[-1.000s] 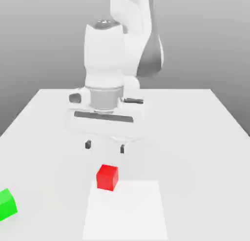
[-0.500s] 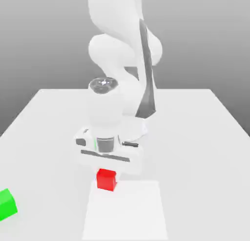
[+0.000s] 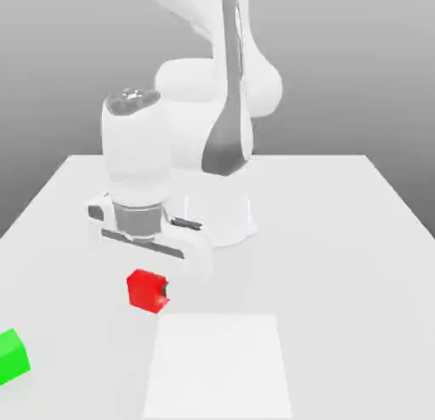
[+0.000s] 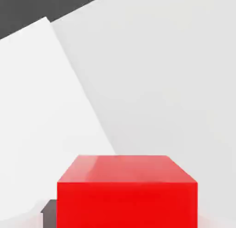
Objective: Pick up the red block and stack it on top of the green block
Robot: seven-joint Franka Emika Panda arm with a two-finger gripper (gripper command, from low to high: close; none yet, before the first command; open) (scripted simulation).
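Observation:
The red block (image 3: pixel 141 286) hangs a little above the white table (image 3: pixel 340 240), pinched between the fingers of my gripper (image 3: pixel 149 291), which is shut on it. One dark fingertip (image 3: pixel 164 288) shows at the cube's side. In the hand view the red block (image 4: pixel 126 195) sits close up, with a dark fingertip (image 4: pixel 47 212) beside it. The green block (image 3: pixel 13 356) rests on the table at the exterior view's lower left, well apart from the gripper and lower than the held cube.
A lighter white square patch (image 3: pixel 219 363) lies on the table to the exterior view's right of the held cube. The arm's base (image 3: pixel 228 224) stands behind the hand near the table's middle.
The gripper came down over the red block, shut on it, then lifted it off the light patch and carried it toward the exterior view's left. The green block has not moved.

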